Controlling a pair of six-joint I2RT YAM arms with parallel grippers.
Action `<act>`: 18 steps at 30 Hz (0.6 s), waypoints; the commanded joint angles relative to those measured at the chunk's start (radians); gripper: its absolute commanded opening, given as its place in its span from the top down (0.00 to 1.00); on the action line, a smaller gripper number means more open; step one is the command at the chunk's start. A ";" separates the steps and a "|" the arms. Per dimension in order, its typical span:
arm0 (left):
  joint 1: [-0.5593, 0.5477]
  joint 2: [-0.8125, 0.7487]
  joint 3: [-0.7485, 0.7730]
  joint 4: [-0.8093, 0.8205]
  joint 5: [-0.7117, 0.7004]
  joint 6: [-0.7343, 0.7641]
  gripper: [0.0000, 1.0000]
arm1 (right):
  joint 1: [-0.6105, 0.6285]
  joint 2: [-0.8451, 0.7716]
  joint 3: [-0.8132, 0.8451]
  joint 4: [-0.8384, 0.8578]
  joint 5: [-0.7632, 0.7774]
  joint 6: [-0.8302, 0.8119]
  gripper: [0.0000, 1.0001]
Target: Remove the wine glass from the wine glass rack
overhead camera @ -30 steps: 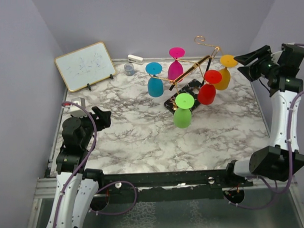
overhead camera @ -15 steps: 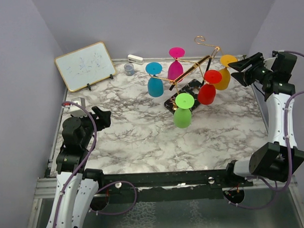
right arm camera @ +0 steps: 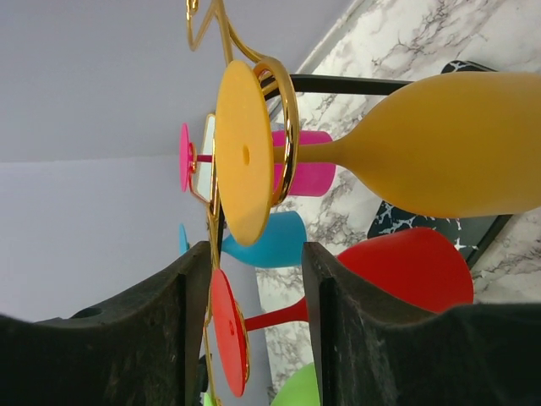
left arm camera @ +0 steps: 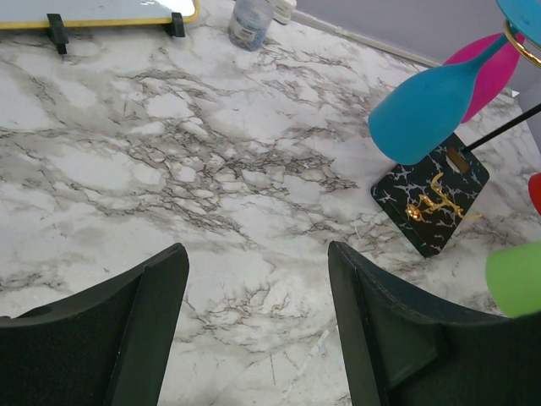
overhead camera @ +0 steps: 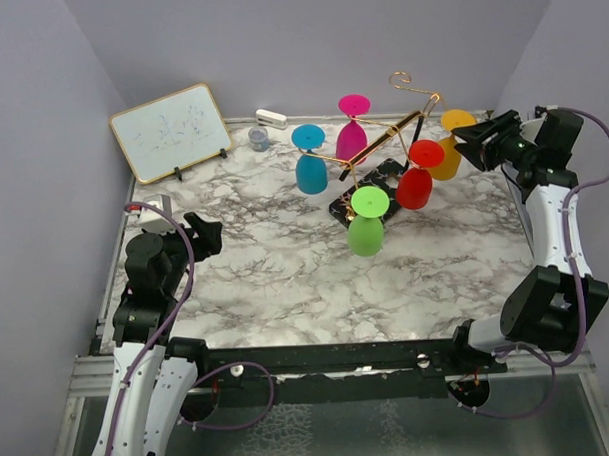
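Nothing is off yet: the yellow wine glass [overhead camera: 448,155] hangs upside down on the wine glass rack [overhead camera: 380,143], toward the far right corner of the surface [overhead camera: 286,259]. The right gripper [overhead camera: 468,138] hovers just beside it, spread and empty. The left gripper [left arm camera: 254,254] waits spread near the left edge. Grasping and lifting remain.

Five wine glasses [overhead camera: 311,174] on one wine glass rack [overhead camera: 378,177] before the right gripper [overhead camera: 462,140]; one whiteboard [overhead camera: 169,131], one jar [overhead camera: 258,139].

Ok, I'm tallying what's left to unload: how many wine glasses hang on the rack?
5: blue glass at left, pink glass behind, yellow glass at right, red glass beside it, green glass in front. None looks hidden.
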 commanded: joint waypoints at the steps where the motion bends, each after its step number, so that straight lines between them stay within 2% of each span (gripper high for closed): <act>1: 0.004 0.002 -0.005 -0.002 -0.025 -0.001 0.31 | -0.003 0.004 -0.031 0.135 -0.040 0.063 0.53; 8: 0.004 0.005 -0.007 -0.002 -0.025 -0.002 0.31 | -0.003 0.014 -0.076 0.231 -0.051 0.134 0.58; 12: 0.004 0.005 -0.007 -0.004 -0.026 -0.001 0.31 | -0.003 0.019 -0.083 0.252 -0.038 0.154 0.67; 18: 0.004 0.004 -0.009 -0.001 -0.027 -0.001 0.31 | -0.003 0.025 -0.089 0.295 -0.031 0.186 0.70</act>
